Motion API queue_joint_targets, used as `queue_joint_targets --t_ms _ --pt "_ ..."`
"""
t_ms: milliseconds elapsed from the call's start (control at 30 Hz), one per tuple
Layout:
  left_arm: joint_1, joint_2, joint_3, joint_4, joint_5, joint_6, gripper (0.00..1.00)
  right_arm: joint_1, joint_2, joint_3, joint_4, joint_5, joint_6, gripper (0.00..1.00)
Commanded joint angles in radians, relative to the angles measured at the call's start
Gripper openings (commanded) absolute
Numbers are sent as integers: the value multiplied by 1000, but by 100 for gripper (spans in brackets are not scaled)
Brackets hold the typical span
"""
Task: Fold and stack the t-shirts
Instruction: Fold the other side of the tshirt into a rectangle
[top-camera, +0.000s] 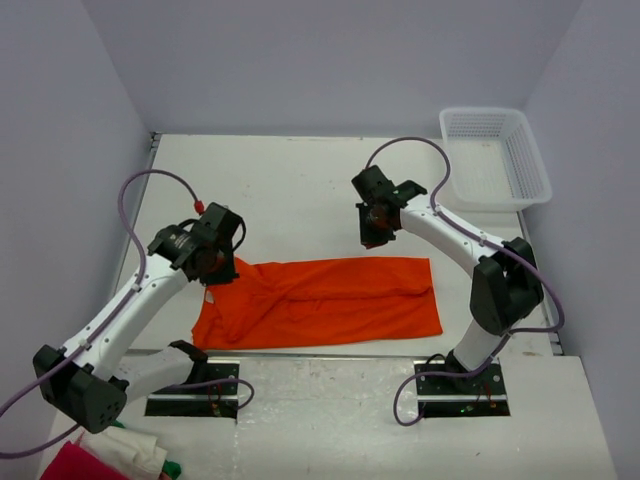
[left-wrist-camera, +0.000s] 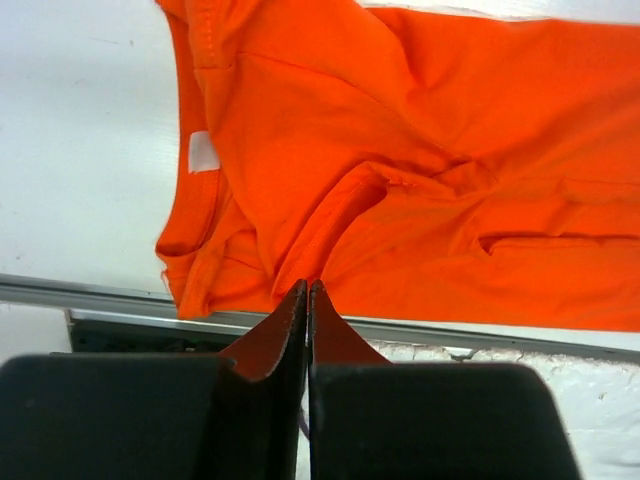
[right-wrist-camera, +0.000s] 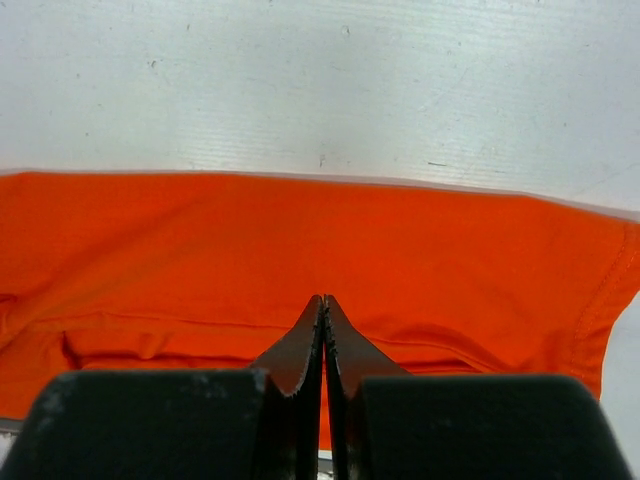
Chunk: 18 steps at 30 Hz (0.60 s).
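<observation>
Orange t-shirt (top-camera: 330, 305) lies folded lengthwise on the tabletop (top-camera: 290, 190). The left claw (left-wrist-camera: 308, 292) is closed at its 9 o'clock end and the right claw (right-wrist-camera: 323, 302) closed near 1 o'clock, neither holding cloth.

White table (top-camera: 300, 190), orange t-shirt (top-camera: 330, 300), white basket (top-camera: 500, 203), cloth pile (top-camera: 110, 455)

Markings: none legible.
One white label (left-wrist-camera: 203, 152) on the orange t-shirt (left-wrist-camera: 420, 150), ahead and left of the left gripper (left-wrist-camera: 308, 288), shows no readable print.

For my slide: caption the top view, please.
Left end effector and right end effector, shut, over orange t-shirt; white basket behind.
</observation>
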Motion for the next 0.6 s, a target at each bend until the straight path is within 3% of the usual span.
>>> queue_joint_targets --t_ms 0,300,567 --pt "-6 84 -5 133 32 3 0 5 -14 11 -12 36 -32 0" --pt "5 281 -68 264 -1 26 0 -9 -41 -71 11 38 -72 0" --pt "39 411 -84 335 61 53 0 -11 -60 -127 43 30 -75 0"
